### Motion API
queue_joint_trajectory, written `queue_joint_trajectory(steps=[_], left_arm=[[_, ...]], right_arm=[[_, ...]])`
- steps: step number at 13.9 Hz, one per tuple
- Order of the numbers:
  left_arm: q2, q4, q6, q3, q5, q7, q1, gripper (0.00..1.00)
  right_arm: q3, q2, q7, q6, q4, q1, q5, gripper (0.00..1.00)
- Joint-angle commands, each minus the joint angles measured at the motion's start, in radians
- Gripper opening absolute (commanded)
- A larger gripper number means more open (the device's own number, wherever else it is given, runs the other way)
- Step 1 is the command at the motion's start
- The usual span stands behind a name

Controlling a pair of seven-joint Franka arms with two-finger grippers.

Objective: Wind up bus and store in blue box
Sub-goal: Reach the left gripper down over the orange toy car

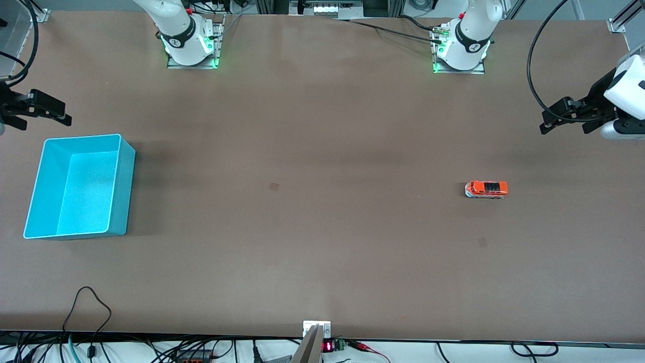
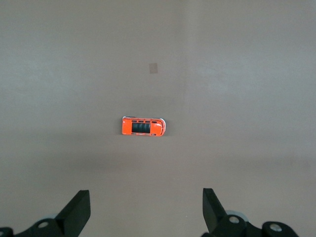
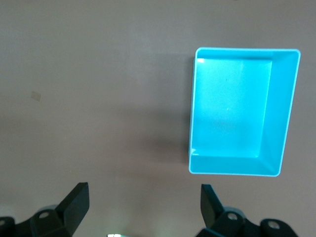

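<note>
The small orange bus [image 1: 486, 189] stands on its wheels on the brown table toward the left arm's end; it also shows in the left wrist view [image 2: 143, 126]. The blue box [image 1: 121, 151], open and empty, sits toward the right arm's end and shows in the right wrist view [image 3: 281, 118]. My left gripper [image 1: 554, 122] is open and empty, held high at the left arm's end of the table, apart from the bus; its fingers [image 2: 79, 210] frame bare table. My right gripper [image 1: 63, 113] is open and empty, held high above the table beside the box.
Both arm bases [image 1: 191, 43] [image 1: 461, 48] stand along the table's edge farthest from the front camera. Cables and a small display [image 1: 327, 347] lie along the nearest edge. One faint mark shows on the table between box and bus.
</note>
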Motion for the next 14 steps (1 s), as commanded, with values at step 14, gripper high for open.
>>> queue_joint_trajectory(steps=[14], left_arm=[[0.112, 0.073, -0.16, -0.004, -0.012, 0.027, -0.042, 1.0]], right_arm=[[-0.003, -0.063, 0.009, 0.054, -0.082, -0.008, -0.008, 1.0]])
